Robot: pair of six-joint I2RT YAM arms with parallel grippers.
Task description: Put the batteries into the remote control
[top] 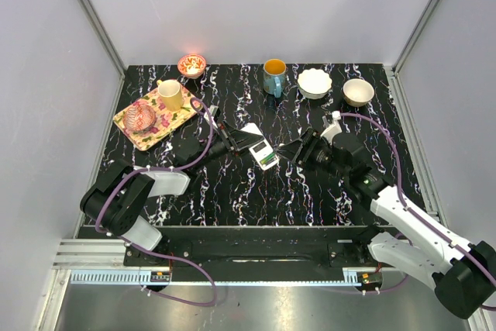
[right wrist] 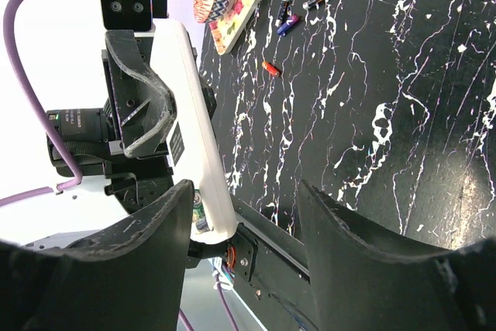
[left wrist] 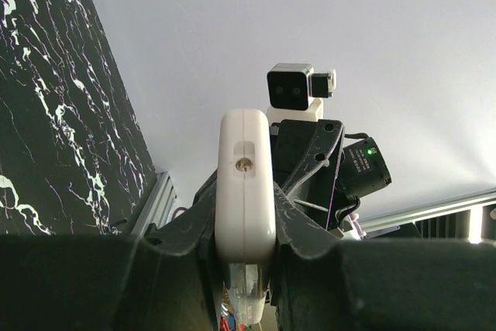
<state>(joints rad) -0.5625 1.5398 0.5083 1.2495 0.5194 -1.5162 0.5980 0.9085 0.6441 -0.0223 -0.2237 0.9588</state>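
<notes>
The white remote control [top: 258,148] is held above the table's middle by my left gripper [top: 245,142], which is shut on its sides. In the left wrist view the remote [left wrist: 245,184] stands end-on between the fingers of that gripper [left wrist: 245,226]. In the right wrist view the remote's plain back [right wrist: 198,125] faces me, with a greenish battery [right wrist: 198,211] seated at its lower end. My right gripper [right wrist: 244,191] is open and empty just right of the remote, and it also shows in the top view [top: 295,151]. A reddish battery [right wrist: 270,68] lies loose on the table.
Other loose batteries [right wrist: 287,17] lie near the floral tray [top: 180,116], which carries a cream mug [top: 171,94] and a patterned bowl [top: 142,118]. A small patterned bowl [top: 191,64], a blue mug [top: 273,77], a white bowl [top: 315,83] and a beige bowl [top: 358,92] stand along the back.
</notes>
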